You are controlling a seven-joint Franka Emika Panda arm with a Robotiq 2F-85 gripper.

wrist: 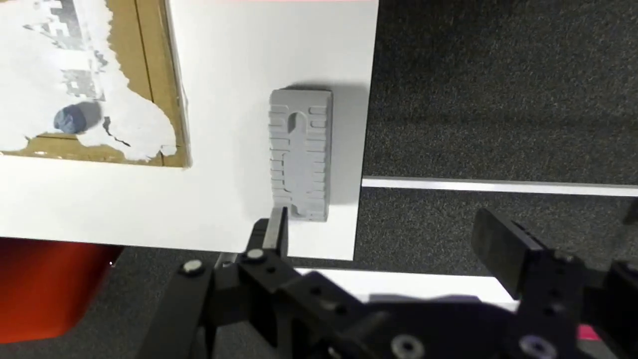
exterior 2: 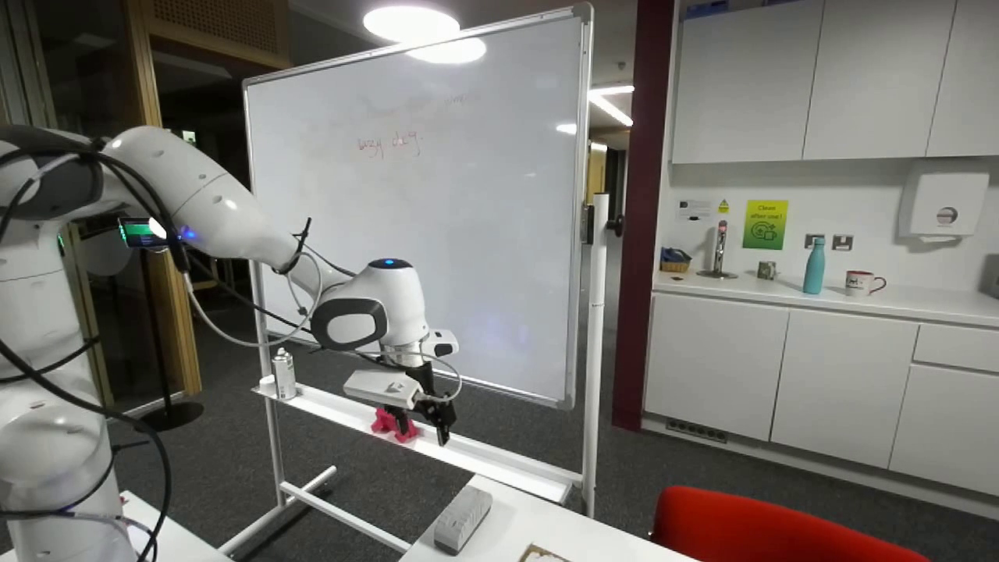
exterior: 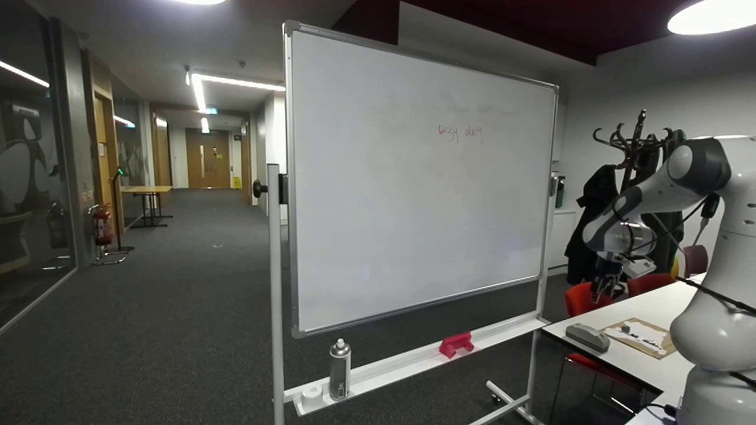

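My gripper [wrist: 383,213] is open, with nothing between its fingers. It points down and also shows in both exterior views [exterior: 605,295] [exterior 2: 424,435]. A grey ridged block like a board eraser [wrist: 299,159] lies on the white table [wrist: 224,199] near its corner. It also shows in both exterior views [exterior: 587,337] [exterior 2: 463,519]. In the wrist view the left fingertip overlaps the block's near end, but the gripper is above and apart from it. The whiteboard [exterior: 413,206] carries faint red writing [exterior: 460,133], like "lazy dog".
A red holder [exterior: 456,344], a spray can [exterior: 340,369] and a small white object [exterior: 311,394] stand on the whiteboard's ledge. Torn cardboard [wrist: 177,154] with a blue lump [wrist: 70,119] lies on the table. A red chair [exterior 2: 741,519] stands beside the table.
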